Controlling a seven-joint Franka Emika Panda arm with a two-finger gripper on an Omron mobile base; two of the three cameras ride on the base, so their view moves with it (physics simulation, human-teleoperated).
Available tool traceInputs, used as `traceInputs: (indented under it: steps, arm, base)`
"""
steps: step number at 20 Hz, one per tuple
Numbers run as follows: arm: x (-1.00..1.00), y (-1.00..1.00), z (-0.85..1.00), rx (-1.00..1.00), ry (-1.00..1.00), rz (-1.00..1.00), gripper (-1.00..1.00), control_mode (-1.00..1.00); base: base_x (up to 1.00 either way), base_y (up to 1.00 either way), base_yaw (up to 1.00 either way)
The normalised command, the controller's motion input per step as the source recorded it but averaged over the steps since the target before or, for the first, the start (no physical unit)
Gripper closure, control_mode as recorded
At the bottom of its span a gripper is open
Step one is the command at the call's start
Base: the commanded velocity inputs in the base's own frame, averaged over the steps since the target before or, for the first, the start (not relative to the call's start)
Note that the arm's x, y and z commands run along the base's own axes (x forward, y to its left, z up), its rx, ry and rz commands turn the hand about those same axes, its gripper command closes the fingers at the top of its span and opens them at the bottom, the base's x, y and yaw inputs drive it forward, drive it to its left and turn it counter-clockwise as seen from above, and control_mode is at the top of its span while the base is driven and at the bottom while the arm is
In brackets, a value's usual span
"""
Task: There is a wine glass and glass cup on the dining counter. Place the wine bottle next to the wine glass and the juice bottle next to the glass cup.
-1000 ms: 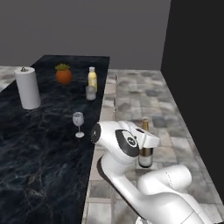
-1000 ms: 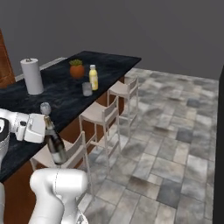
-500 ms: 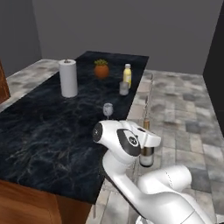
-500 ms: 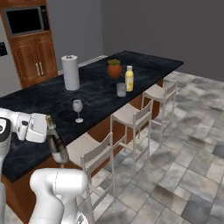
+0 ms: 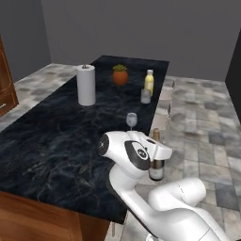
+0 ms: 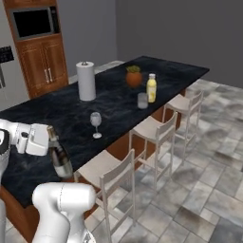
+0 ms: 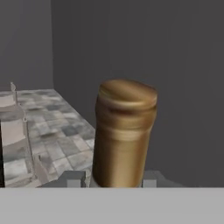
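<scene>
One wine bottle [image 6: 59, 159], one juice bottle [image 6: 151, 88], one wine glass [image 6: 96, 124], one glass cup [image 6: 142, 100].

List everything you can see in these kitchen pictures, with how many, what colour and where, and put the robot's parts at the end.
dining counter: one, black marbled top on a brown base, running away from the robot.
paper-towel roll: one, white, upright on the counter's left side.
potted plant: one, orange pot with green leaves, far end of the counter.
juice bottle: one, pale yellow, whitish cap, right beside the glass cup.
glass cup: one, greyish translucent, near the stool-side edge.
wine glass: one, clear, mid-counter, standing alone.
stools: three, pale, along the counter's right side.
wooden cabinets: brown, far left wall.
wine bottle: one, dark, tan top, held upright off the counter.
gripper: one, shut on the bottle's neck.
</scene>
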Motion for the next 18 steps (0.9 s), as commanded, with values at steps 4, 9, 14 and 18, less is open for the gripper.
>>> traceInputs:
  steps: [4, 9, 14, 18]
  arm:
    - [0.0, 0.0, 0.0, 0.0, 0.0, 0.0, 1.0, 1.0]
    - [0.0, 0.0, 0.0, 0.0, 0.0, 0.0, 1.0, 1.0]
    - [0.0, 0.0, 0.0, 0.0, 0.0, 0.0, 1.0, 1.0]
    - [0.0, 0.0, 0.0, 0.0, 0.0, 0.0, 1.0, 1.0]
  base:
    - [0.24, 0.42, -0.09]
    - [0.18, 0.43, -0.11]
    - [0.09, 0.23, -0.04]
    - [0.0, 0.03, 0.0]
